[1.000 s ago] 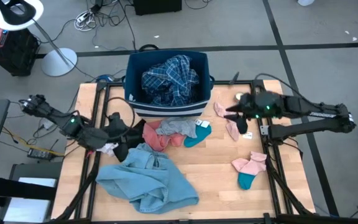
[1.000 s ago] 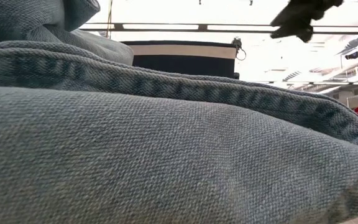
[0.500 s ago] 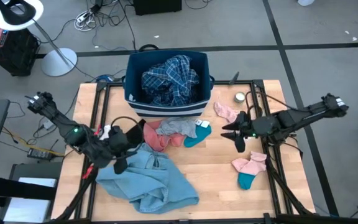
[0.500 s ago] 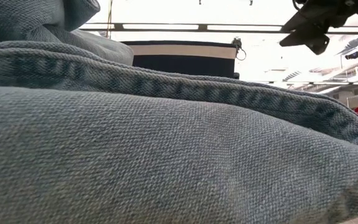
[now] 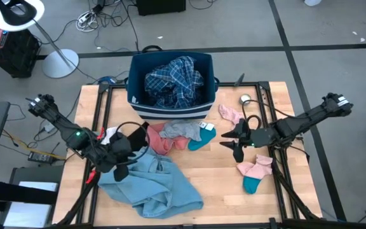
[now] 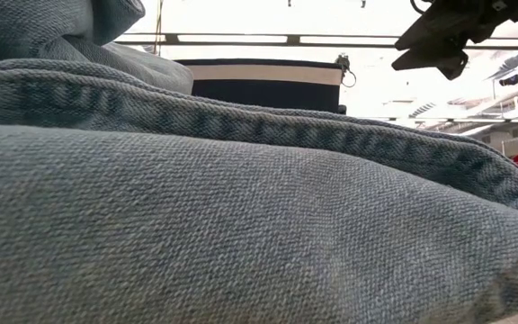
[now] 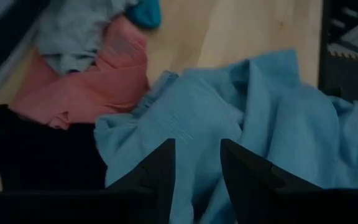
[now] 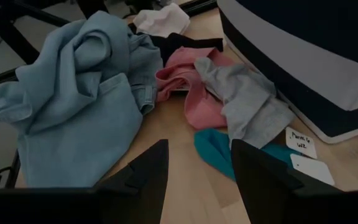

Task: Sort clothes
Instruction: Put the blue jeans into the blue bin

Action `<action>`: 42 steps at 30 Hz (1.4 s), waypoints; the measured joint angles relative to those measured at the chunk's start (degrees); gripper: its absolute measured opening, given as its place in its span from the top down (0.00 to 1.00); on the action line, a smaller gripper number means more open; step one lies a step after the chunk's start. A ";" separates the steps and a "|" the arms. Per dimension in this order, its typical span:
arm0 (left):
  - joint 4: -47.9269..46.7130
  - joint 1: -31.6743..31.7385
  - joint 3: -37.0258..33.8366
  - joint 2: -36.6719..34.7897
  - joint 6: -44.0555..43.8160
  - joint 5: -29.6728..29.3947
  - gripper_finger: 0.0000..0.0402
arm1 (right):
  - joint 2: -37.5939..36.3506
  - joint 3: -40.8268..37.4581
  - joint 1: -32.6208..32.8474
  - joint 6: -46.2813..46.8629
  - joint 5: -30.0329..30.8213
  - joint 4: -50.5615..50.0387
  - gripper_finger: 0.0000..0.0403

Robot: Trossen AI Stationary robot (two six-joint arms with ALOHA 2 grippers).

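The clothes lie on the wooden table. A large light-blue piece (image 5: 154, 186) is spread near the front left. A coral-pink item (image 5: 158, 141), a grey one (image 5: 182, 130), a teal sock (image 5: 203, 136), a black item (image 5: 136, 135) and a white one (image 5: 111, 134) lie in front of the bin. The blue plaid shirt (image 5: 173, 79) fills the bin. My left gripper (image 5: 123, 169) hovers open over the light-blue piece's far edge (image 7: 166, 93). My right gripper (image 5: 227, 141) hangs open above bare wood right of the teal sock (image 8: 219, 152).
The navy bin (image 5: 134, 95) stands at the table's far middle. A pink sock (image 5: 232, 117) and a small tin (image 5: 244, 99) lie at the far right, and pink and teal socks (image 5: 254, 173) at the right. Light-blue cloth (image 6: 241, 225) fills the low view.
My right gripper has swung from the far right down toward the table's middle and near edge, staying open. My left gripper has moved from over the black item toward the near edge and tipped down over the light-blue piece, still open.
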 joint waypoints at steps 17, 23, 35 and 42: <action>-1.59 0.73 -0.03 0.32 -2.72 -4.43 0.41 | -0.17 0.00 0.00 -0.46 0.07 -0.02 0.56; -4.34 0.73 -0.05 3.57 -4.08 -1.73 0.42 | -0.17 0.00 0.00 -0.46 0.07 -0.02 0.56; -7.24 0.75 -0.12 9.64 -4.29 1.94 0.46 | -0.17 0.00 -0.02 -0.44 0.07 1.20 0.56; -3.34 0.75 -0.12 12.51 -3.73 6.25 0.46 | -0.17 0.00 -0.02 -0.44 0.07 1.15 0.56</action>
